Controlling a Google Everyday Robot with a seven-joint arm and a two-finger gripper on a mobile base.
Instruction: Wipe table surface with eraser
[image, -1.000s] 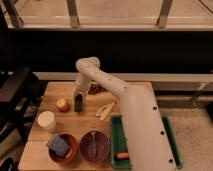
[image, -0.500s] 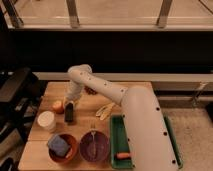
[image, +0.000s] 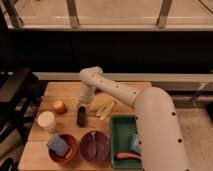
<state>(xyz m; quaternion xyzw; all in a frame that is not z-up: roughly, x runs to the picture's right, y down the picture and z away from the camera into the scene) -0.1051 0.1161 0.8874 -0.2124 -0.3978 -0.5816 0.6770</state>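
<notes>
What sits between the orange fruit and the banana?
The gripper, at the far end of the dark eraser, as the camera view shows.

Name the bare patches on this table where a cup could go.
Bare: the far-left strip of table behind the orange, and the front-left corner beside the brown bowl. Crowded: the middle, where the gripper sits over the eraser, and by the tray.

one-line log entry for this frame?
gripper: over eraser, at its top | eraser: on table surface, beside orange
</notes>
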